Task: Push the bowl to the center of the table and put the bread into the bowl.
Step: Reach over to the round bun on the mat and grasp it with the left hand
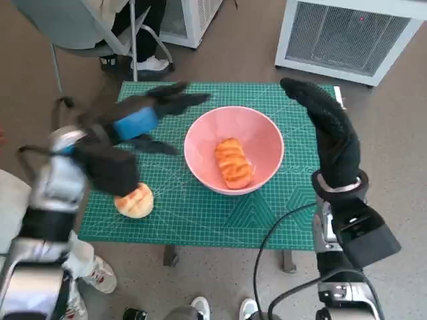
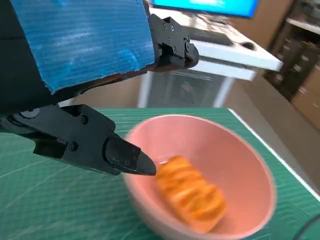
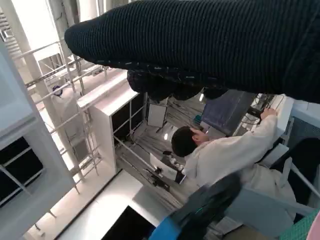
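Observation:
A pink bowl [image 1: 257, 137] [image 2: 240, 155] stands near the middle of the green cutting mat [image 1: 200, 220], with an orange striped bread [image 1: 233, 162] [image 2: 192, 192] lying inside it. A round bun [image 1: 135, 201] lies on the mat at the front left, partly under my left forearm. My left hand [image 1: 148, 115] [image 2: 90, 65] hovers just left of the bowl, fingers spread and holding nothing. My right hand [image 1: 327, 123] [image 3: 210, 45] is raised beside the bowl's right side, fingers stretched out straight, empty.
The mat covers a small table. A white grilled unit [image 1: 353, 33] stands on the floor behind it at the right. A person sits on a chair [image 1: 80, 27] at the back left; the right wrist view shows a person in white [image 3: 225, 155].

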`<state>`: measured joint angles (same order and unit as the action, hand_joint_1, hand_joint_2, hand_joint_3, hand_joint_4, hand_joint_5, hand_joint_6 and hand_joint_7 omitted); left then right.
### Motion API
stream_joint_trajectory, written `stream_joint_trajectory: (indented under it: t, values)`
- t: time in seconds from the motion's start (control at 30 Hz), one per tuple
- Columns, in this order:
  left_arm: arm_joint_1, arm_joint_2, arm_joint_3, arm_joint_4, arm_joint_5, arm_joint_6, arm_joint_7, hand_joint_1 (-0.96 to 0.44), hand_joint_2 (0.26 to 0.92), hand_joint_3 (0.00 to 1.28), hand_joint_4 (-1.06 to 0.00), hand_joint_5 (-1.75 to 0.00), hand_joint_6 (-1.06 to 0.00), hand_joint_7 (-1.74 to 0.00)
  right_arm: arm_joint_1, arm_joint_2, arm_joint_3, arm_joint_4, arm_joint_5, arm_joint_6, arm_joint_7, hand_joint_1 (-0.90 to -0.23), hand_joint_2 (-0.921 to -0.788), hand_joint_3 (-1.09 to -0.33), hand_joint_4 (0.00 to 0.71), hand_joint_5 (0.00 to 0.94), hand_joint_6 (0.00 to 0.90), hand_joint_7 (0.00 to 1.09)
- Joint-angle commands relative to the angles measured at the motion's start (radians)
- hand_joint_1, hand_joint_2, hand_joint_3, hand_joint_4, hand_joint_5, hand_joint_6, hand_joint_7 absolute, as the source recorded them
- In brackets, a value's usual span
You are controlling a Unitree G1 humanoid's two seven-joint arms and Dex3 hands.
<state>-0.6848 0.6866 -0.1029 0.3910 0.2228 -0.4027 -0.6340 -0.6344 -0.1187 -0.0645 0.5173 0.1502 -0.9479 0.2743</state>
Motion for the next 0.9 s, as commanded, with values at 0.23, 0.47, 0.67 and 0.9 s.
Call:
stream_joint_trajectory:
  t: [0.23, 0.47, 0.67, 0.9]
  values:
    - [0.218, 0.127, 0.071, -0.097, -0.006, 0.011, -0.004, -0.15, 0.870, 0.00, -0.13, -0.01, -0.30, -0.04, 0.010, 0.009, 0.011, 0.023, 0.005, -0.002, 0.017, -0.575, -0.921, -0.803, 0.306, 0.090, -0.001, 0.77]
    - [0.295, 0.146, 0.077, -0.130, 0.000, 0.045, -0.002, -0.12, 0.872, 0.00, -0.16, -0.01, -0.32, -0.03, 0.000, 0.012, 0.010, 0.036, 0.017, 0.004, 0.030, -0.571, -0.921, -0.808, 0.302, 0.093, -0.001, 0.77]
    - [0.317, 0.137, 0.056, -0.121, 0.034, 0.055, 0.013, -0.11, 0.872, 0.00, -0.17, -0.01, -0.32, -0.03, -0.004, 0.014, 0.012, 0.038, 0.027, 0.011, 0.045, -0.581, -0.921, -0.810, 0.299, 0.097, -0.001, 0.77]
    - [0.331, 0.121, 0.022, -0.117, 0.090, 0.076, 0.044, -0.11, 0.869, 0.00, -0.17, -0.01, -0.33, -0.02, -0.007, 0.012, 0.012, 0.040, 0.032, 0.015, 0.062, -0.587, -0.921, -0.812, 0.296, 0.102, -0.001, 0.77]
